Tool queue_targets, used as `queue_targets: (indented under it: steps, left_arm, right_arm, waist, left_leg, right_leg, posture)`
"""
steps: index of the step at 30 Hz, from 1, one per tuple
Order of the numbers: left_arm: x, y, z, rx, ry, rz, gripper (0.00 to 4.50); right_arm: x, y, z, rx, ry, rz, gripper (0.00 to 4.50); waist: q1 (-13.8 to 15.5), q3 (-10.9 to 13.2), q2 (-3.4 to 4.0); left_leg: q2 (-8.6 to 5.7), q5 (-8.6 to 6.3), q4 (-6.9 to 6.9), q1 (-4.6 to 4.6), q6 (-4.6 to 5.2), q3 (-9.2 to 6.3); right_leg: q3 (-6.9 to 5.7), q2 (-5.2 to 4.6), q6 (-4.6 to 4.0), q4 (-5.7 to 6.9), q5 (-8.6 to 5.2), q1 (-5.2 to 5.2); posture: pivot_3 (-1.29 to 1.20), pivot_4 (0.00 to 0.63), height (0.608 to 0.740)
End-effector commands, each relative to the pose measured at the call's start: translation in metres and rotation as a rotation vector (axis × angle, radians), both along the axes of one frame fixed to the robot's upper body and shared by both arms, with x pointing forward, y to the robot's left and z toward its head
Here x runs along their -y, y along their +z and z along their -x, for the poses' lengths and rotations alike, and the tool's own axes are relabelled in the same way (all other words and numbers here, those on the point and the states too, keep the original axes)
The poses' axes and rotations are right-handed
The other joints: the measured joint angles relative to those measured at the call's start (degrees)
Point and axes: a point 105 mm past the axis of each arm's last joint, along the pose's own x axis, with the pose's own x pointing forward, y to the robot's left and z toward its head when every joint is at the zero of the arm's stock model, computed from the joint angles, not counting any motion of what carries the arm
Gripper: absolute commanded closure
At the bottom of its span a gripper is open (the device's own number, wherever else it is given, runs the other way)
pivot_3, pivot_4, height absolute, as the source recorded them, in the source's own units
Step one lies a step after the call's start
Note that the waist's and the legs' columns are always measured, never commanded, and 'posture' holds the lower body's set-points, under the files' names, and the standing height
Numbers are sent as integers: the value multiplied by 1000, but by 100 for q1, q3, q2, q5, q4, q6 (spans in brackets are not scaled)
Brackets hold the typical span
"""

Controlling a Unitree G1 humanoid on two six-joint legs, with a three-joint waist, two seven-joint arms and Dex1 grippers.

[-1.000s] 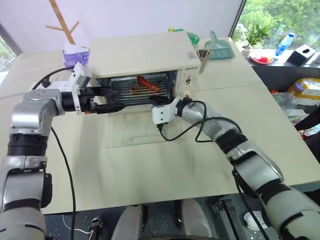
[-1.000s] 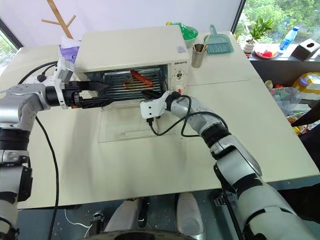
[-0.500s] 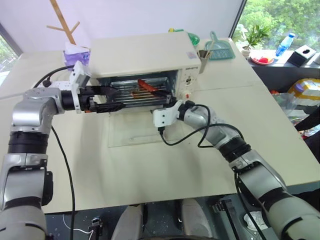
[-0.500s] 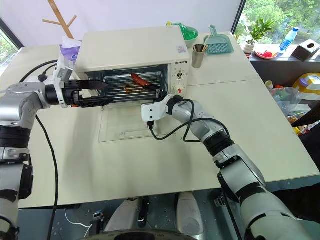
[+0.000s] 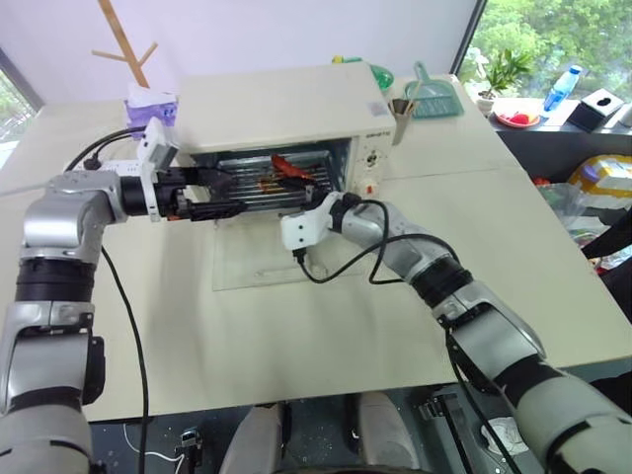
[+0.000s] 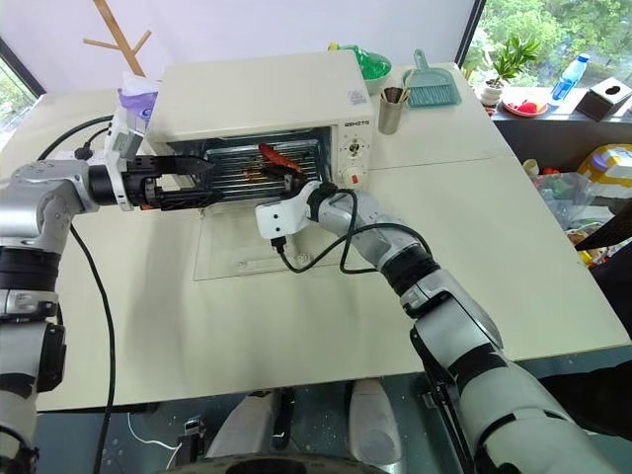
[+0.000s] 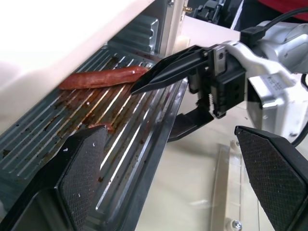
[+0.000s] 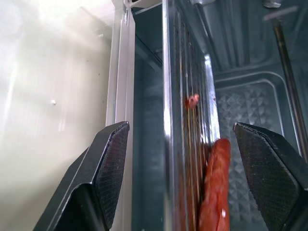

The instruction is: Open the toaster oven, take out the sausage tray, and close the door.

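The sausage tray's (image 7: 120, 144) front rim is bracketed by the right gripper's (image 7: 175, 108) wide jaws, ungripped. The left gripper (image 5: 225, 193) is held wide beside the tray's left end.

My left arm reaches in from the left edge of the frame, its left gripper (image 5: 229, 194) level at centre-left, jaws spread wide. My right arm bends up from the lower right, right gripper (image 5: 318, 193) at centre, jaws parted, one above the other.
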Motion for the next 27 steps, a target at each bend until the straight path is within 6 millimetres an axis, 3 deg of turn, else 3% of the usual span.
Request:
queue_targets:
  steps: [1, 9, 14, 22, 27]
  left_arm:
    - [-2, 20, 0, 73, 8, 11, 0]
    - [-4, 20, 1, 75, 15, 12, 0]
    - [-5, 20, 0, 76, 17, 12, 0]
    - [-5, 19, 0, 68, 16, 12, 0]
    - [-5, 18, -2, 61, 15, 12, 0]
  right_arm:
    - [-7, 11, -3, 37, 2, 7, 971]
    - [-10, 5, -8, 11, -44, 55, 971]
    - [-6, 11, -10, 39, -93, 79, 971]
    - [2, 18, 2, 62, -141, 128, 971]
    - [-3, 24, 17, 31, -125, 116, 971]
  waist:
    - [0, 0, 0]
    - [-5, 0, 0]
    - [-1, 0, 0]
    - [11, 0, 0]
    - [-4, 0, 0]
  left_leg:
    - [0, 0, 0, 0, 0, 0]
    - [0, 1, 4, 1, -2, 0]
    - [4, 2, 7, 2, -4, -1]
    - [3, 2, 8, 0, -4, -3]
    - [5, 2, 8, 0, -4, -2]
  right_leg:
    - [0, 0, 0, 0, 0, 0]
    - [0, 8, -5, 4, 3, 0]
    - [0, 17, -13, 5, 8, 0]
    - [0, 18, -14, 4, 9, -1]
    - [0, 22, -14, 4, 9, -1]
  posture:
    - [0, 150, 740]
    - [0, 150, 740]
    - [0, 150, 740]
    - [0, 150, 740]
    - [0, 150, 740]
